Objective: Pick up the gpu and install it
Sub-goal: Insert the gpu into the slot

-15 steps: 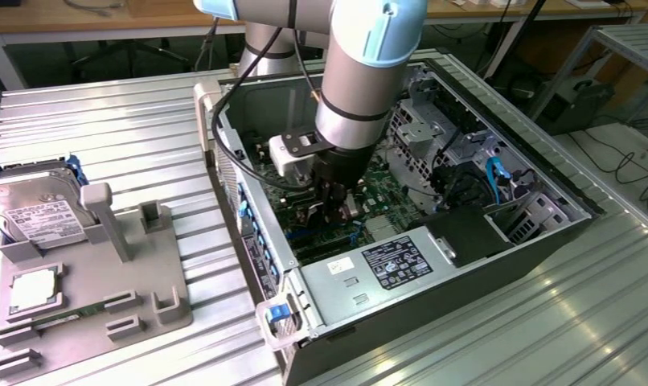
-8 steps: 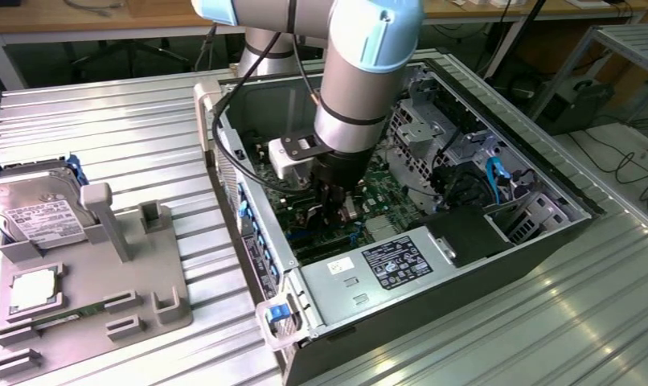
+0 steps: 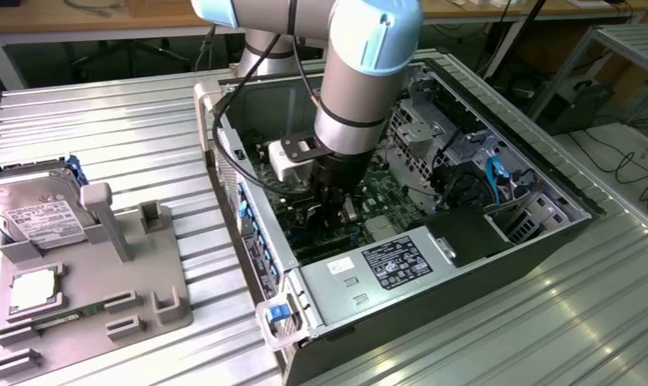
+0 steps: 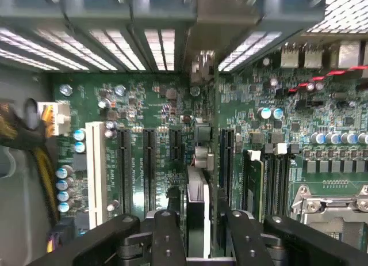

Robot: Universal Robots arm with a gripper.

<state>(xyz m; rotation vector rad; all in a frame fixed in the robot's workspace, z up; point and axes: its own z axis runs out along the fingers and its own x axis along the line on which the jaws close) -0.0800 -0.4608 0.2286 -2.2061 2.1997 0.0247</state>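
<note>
From the exterior view I see my arm reaching down into the open computer case. The gripper is low inside, right over the green motherboard. Off to the exterior view's left a grey holder tray sits on the metal table, with a silver hard drive standing in it. A silver power box with a label lies at the near end of the case.

The wrist view shows me what the outside one can't. I am looking straight down at the motherboard with its long black slots and one white slot. The gpu stands on its thin edge between my two black fingers. It looks like a thin card, dark with a pale silver strip along it, sitting down on the board in line with the slots.

The fingers sit close on each side of the card, but I can't tell if they are squeezing it or have let go.
</note>
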